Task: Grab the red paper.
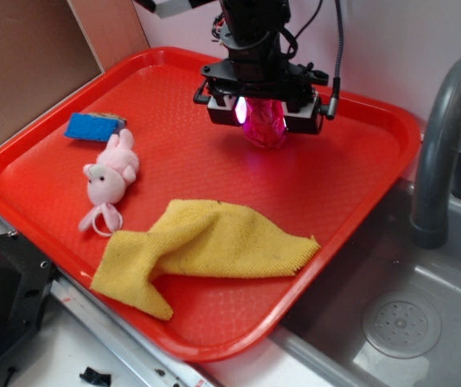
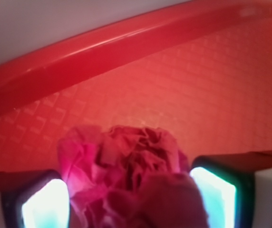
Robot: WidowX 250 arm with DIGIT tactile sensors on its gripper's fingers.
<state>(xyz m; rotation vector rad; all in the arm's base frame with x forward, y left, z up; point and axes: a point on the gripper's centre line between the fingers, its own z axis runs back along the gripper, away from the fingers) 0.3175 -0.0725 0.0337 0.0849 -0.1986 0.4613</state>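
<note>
we see the pincer [image 1: 264, 113] clamped on the red paper [image 1: 265, 122], its two glowing pads pressing the crumpled crimson wad from either side near the tray's [image 1: 351, 201] far edge. in the wrist view the paper [image 2: 126, 180] fills the gap between the pads. a pink plush toy [image 1: 110, 173] lies toward the left edge, touching a blue sponge [image 1: 93, 126], and a rumpled yellow cloth [image 1: 202, 246] spreads along the near edge. a grey faucet [image 1: 444, 137] stands over the sink [image 1: 400, 322] at right.
</note>
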